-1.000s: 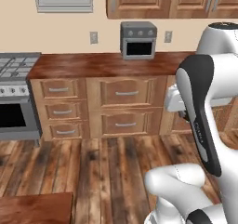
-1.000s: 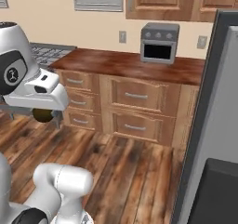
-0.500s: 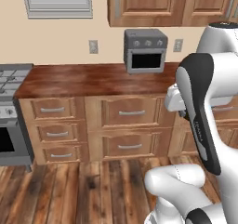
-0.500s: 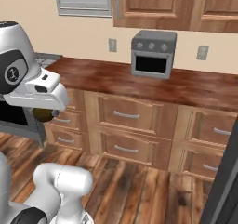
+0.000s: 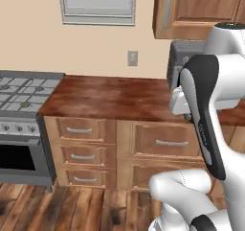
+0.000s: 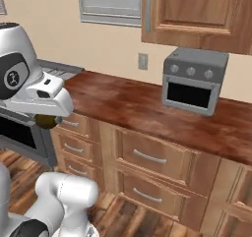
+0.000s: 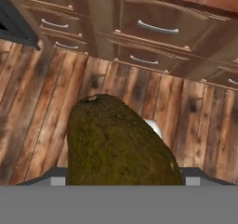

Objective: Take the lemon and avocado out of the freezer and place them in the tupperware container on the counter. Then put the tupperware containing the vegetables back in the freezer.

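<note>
The dark brown-olive, rough-skinned avocado (image 7: 118,141) sits clamped in the end effector (image 7: 120,179), its bulk rising between the two fingers in the hand view. In the right base view a sliver of the same fruit (image 6: 47,121) peeks out under the white hand, just in front of the left end of the glossy reddish-brown wood-grain surface (image 6: 142,110) and level with its top drawers. So the end effector is grasping the avocado, jaws set wide around it, over the dark plank floor (image 7: 42,93) in front of the light wooden cabinets (image 7: 153,32).

Taking the surface as the landmark: a grey countertop oven (image 6: 194,81) stands on it toward its right end, against the wall; a steel gas range (image 5: 21,93) butts against its left end; a wall outlet (image 5: 132,58) is above its back edge.

Judging progress: the avocado is out of the freezer and is being carried, but it is not yet placed. The pale blue tub is not visible on the stretch of surface shown here, nor is the lemon, so whether the lemon is already packed cannot be told. Still to do, at the least: drop the avocado in the tub, then return the filled tub to the freezer.
</note>
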Controlling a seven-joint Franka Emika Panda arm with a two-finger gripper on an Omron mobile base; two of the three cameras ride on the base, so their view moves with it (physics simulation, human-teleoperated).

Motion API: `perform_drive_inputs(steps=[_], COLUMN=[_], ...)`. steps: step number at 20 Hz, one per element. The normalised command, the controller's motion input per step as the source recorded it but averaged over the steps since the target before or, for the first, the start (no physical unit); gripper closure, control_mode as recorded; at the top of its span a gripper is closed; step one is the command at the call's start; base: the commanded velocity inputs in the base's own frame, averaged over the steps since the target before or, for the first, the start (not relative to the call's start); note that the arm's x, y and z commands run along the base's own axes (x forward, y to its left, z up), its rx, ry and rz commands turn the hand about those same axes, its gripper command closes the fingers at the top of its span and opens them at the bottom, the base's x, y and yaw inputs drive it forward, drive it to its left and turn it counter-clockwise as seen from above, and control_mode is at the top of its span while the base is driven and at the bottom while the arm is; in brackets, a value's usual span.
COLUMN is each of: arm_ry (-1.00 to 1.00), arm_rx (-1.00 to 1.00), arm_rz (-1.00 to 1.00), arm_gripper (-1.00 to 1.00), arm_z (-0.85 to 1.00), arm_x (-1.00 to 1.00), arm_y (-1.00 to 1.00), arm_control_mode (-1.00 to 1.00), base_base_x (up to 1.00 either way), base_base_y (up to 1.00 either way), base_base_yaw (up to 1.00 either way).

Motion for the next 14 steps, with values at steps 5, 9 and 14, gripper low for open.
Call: perform_drive_inputs(steps=[5, 9, 14], arm_ry=[0.0, 0.0, 0.0], arm_rx=[0.0, 0.0, 0.0], arm_rz=[0.0, 0.0, 0.0], arm_gripper=[1.0, 1.0, 1.0], arm_z=[0.0, 0.0, 0.0], arm_x=[0.0, 0.0, 0.0], arm_y=[0.0, 0.0, 0.0], arm_control_mode=[1.0, 1.0, 1.0], base_base_x=[0.9, 0.79, 0.64], base_base_y=[0.28, 0.24, 0.25], base_base_yaw=[0.65, 0.69, 0.73])
